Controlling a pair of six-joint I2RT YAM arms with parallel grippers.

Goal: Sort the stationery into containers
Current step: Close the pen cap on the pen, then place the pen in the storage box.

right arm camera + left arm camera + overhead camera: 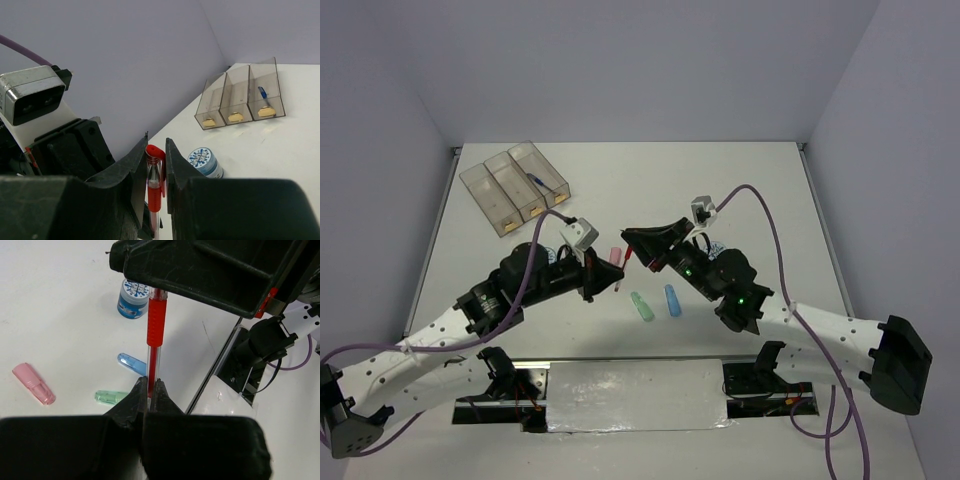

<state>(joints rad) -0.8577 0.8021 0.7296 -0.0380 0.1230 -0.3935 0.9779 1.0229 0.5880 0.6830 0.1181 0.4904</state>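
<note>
**Red pen held between both end effectors over mid-bench**

On the white bench (740,180) I had both arms reaching in from the near edge, meeting above its middle. The containers (515,185), three clear bins joined in a row, sat by the far left corner. Each had a yellowish label at one end, and a blue pen (262,93) lay in the bin closest to the far edge.

The left end effector (148,390) was pinched narrow, its jaws clamped on the tip end of the red pen (156,320), which was off the bench. The right end effector (156,142) was also narrow, its jaws close on either side of the pen's cap end. I could not tell whether they pressed on it.

A blue-white tape roll (134,299) stood on the bench below. The pink bar (34,383), green bar (111,397) and blue bar (131,363) lay loose around mid-bench, the green and blue ones side by side towards the near edge.
</note>
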